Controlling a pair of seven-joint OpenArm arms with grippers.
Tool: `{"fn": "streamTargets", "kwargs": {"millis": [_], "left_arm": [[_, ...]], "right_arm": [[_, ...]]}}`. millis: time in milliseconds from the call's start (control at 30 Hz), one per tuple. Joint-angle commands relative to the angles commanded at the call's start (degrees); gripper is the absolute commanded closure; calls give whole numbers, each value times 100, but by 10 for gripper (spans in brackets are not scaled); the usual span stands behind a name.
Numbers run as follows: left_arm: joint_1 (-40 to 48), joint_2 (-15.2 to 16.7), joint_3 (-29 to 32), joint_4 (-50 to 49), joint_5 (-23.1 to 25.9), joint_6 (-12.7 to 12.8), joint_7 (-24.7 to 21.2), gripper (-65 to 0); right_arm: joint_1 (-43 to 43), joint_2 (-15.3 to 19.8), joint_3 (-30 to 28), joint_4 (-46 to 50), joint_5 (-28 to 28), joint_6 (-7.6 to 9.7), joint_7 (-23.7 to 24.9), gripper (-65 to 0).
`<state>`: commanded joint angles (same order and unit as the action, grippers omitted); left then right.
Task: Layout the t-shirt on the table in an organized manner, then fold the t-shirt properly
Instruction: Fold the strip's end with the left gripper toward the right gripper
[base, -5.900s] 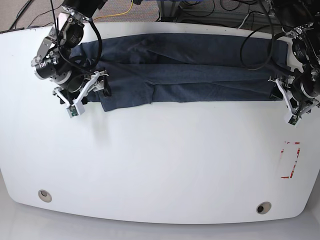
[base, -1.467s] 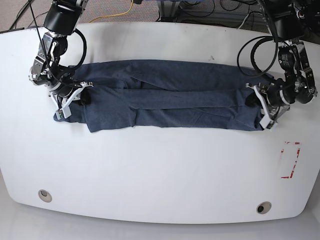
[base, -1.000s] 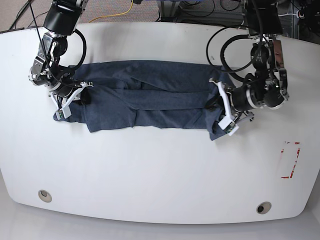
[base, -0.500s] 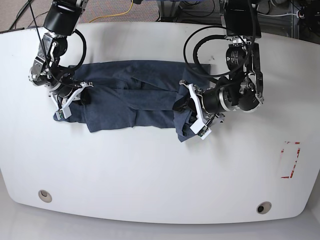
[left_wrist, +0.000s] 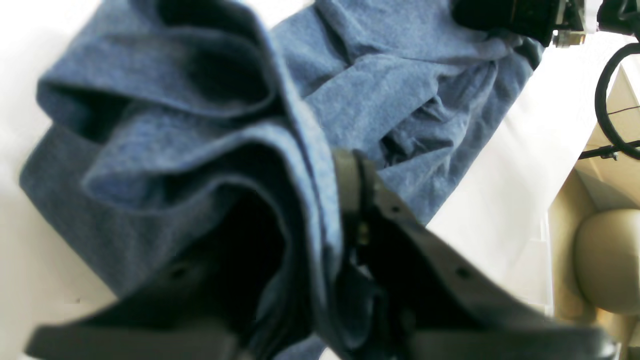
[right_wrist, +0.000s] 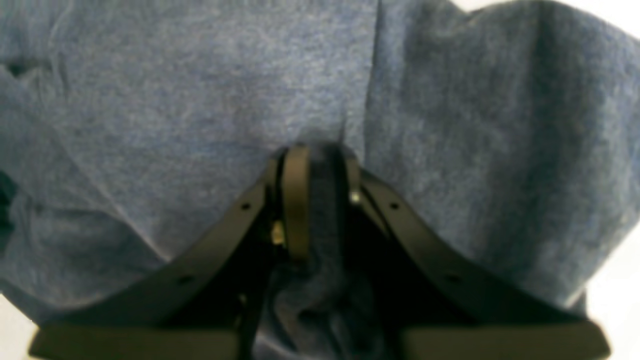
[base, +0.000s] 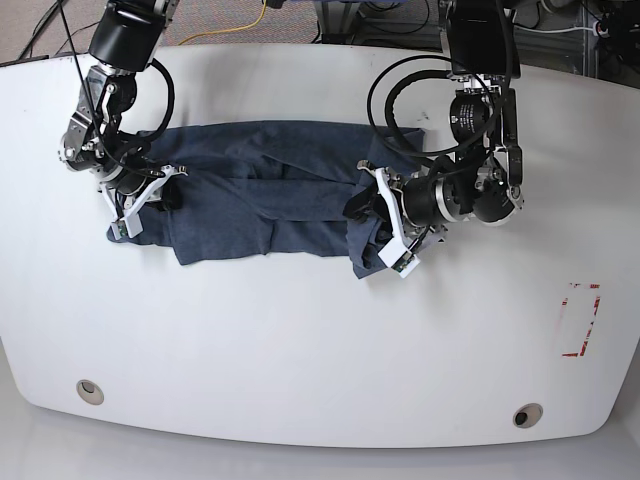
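Cloth of the dark slate-blue cotton t-shirt stretches lengthwise between the left gripper and right gripper, both pinching it.

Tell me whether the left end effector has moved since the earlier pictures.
Yes. The left end effector, shut on the t-shirt, travelled away from the red-taped rectangle toward the table's middle.
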<state>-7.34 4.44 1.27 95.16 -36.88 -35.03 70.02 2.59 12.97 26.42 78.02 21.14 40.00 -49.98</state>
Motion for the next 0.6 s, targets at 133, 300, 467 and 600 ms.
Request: {"fn": "streamTargets", "kwargs": {"millis": [133,300,467,600], "left_arm": [[-149,167,114,-70,0,0,9,-185],[-193,334,510,-53,-9,0,18,-233],[-343,325,501,-26,-18,9,18,-233],[-404,141,290,-26,-26,-18,18,-233]], "right_arm": [[0,-18,0,0,0,0,0,-95],[0,-26,0,0,0,0,0,-95],[0,-18,-9,0,0,0,0,-95],[0,0,-9,9,0,0,0,-95]]}}
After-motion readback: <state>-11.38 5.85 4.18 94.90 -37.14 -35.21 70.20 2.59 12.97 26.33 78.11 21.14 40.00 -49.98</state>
